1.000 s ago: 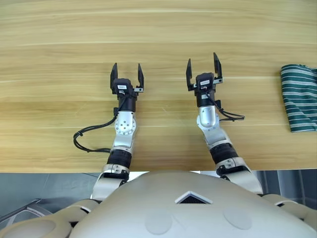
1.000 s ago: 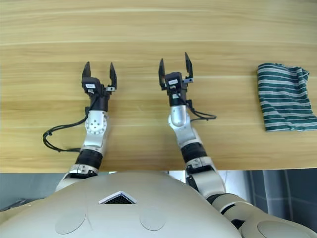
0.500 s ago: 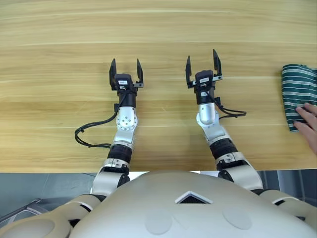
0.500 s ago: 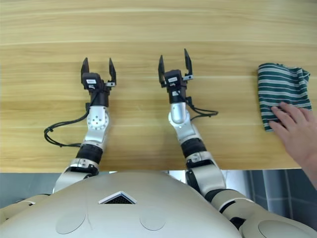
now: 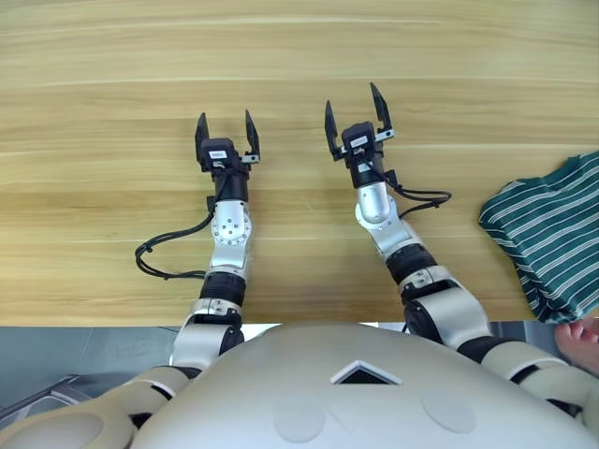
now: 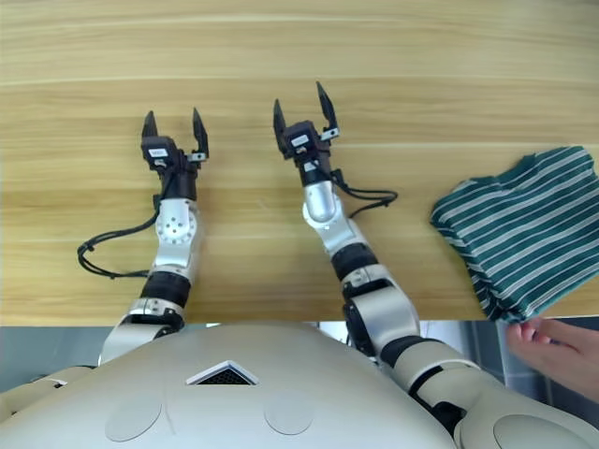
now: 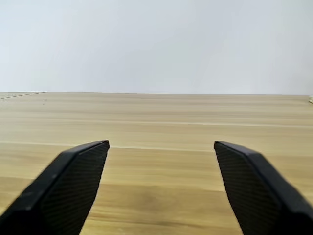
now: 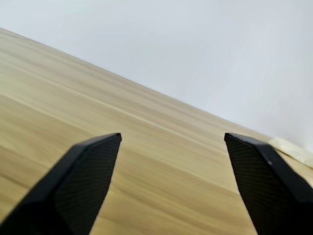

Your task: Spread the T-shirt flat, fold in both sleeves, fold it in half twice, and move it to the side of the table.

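The green-and-white striped T-shirt (image 6: pixel 524 229) lies partly unfolded at the table's right end, drooping over the near edge, where a person's hand (image 6: pixel 552 339) holds its lower corner. My left gripper (image 5: pixel 225 137) hovers open above the wood left of centre, nothing between its fingers. My right gripper (image 5: pixel 354 117) is open too, a little right of centre and tilted slightly left, well apart from the shirt. The wrist views show each pair of black fingertips (image 7: pixel 73 181) (image 8: pixel 88 176) spread over bare table.
The wooden table (image 5: pixel 299 56) stretches wide beyond both grippers. A black cable (image 5: pixel 164 257) loops beside my left forearm and another (image 5: pixel 421 198) beside my right. The table's near edge (image 5: pixel 94 323) runs just below my elbows.
A hand came in from the right, took the folded shirt and pulled it open toward the near edge. Both grippers shifted slightly left and forward, staying open.
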{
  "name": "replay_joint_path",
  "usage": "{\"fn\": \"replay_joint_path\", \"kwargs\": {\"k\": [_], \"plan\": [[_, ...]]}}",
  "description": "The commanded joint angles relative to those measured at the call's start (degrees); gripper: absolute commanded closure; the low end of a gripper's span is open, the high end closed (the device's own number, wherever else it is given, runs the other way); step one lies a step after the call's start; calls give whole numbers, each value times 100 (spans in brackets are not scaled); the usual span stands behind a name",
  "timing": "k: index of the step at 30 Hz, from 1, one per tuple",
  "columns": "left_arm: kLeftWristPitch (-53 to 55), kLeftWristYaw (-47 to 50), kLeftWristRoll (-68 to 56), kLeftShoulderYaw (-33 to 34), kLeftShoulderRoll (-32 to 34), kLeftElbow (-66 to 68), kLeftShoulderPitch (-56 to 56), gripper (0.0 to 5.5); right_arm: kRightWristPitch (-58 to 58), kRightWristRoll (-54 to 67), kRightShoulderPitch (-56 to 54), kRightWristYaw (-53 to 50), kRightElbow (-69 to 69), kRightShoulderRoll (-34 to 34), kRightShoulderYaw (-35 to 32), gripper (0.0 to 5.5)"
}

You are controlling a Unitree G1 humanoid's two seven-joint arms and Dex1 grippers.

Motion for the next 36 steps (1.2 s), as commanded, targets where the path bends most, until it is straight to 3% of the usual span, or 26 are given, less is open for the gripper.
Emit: {"fn": "replay_joint_path", "kwargs": {"k": [1, 6, 14, 20, 27, 33, 36], "plan": [[-60, 120, -304, 440, 154, 528, -3, 148, -21, 182, -227, -246, 677, -331, -340, 158], [-334, 250, -382, 838, 357, 1072, -205, 148, -36, 484, -340, -346, 1198, -720, -798, 158], [-540, 457, -36, 792, 593, 1420, -465, 148, 56, 265, -694, -458, 1284, -474, -557, 158], [-749, 552, 140, 604, 626, 1924, -506, 148, -87, 350, -411, -616, 1409, -655, -706, 158], [-801, -231, -812, 1131, 470, 2602, -638, 148, -371, 835, 191, -399, 1367, -728, -1083, 158], [-590, -134, -1128, 1758, 1178, 3344, -1349, 148, 109, 1454, 413, -330, 2152, -1156, -1818, 158], [-678, -128, -1004, 1742, 1303, 3480, -1239, 148, 237, 1444, 393, -487, 2266, -1376, -1898, 158]]}}
